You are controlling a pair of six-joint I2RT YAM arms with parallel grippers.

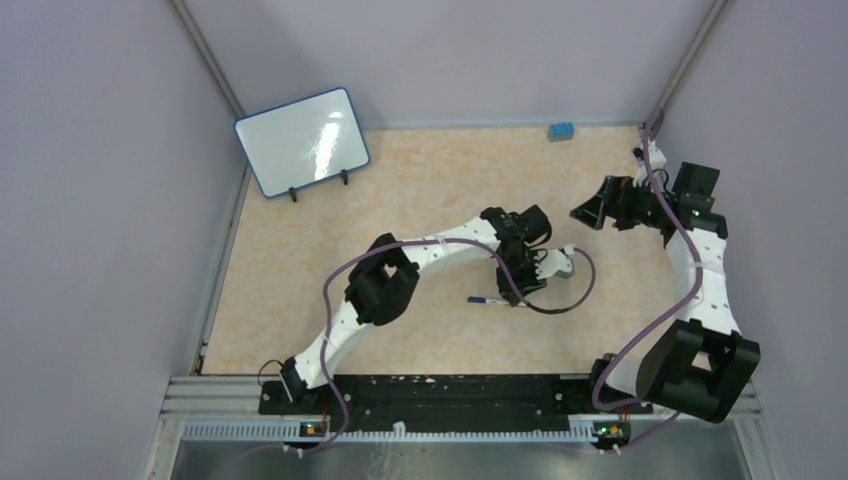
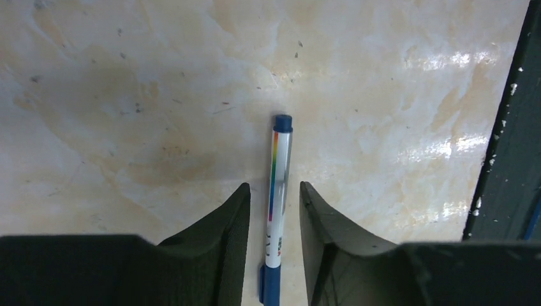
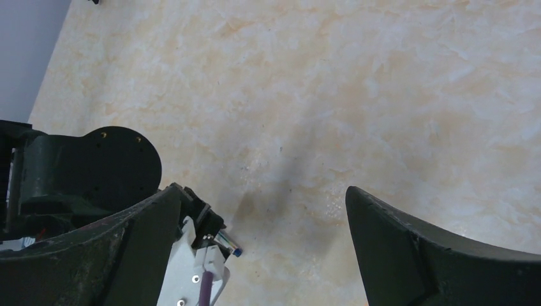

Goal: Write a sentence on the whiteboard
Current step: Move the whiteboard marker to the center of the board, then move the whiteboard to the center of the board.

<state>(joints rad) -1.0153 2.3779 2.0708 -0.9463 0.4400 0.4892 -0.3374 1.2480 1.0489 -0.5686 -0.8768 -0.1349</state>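
The whiteboard [image 1: 300,140] leans upright on its black clip feet at the far left corner. Its face is blank with glare, and no sentence shows on it. A white marker with blue ends and a rainbow stripe [image 2: 279,166] lies flat on the table; it also shows in the top view [image 1: 488,299]. My left gripper [image 2: 274,186] is open and low over the table, with a finger on each side of the marker and a small gap on both sides. My right gripper [image 1: 590,213] is open and empty, raised at the right; in its own view [image 3: 262,189] the marker's end [image 3: 233,249] peeks out beside the left arm.
A small blue block [image 1: 560,130] sits by the back wall. Grey walls close in the table on the left, back and right. The left arm's wrist and purple cable [image 1: 570,290] lie mid-table. A dark rail [image 2: 510,127] shows at the right of the left wrist view.
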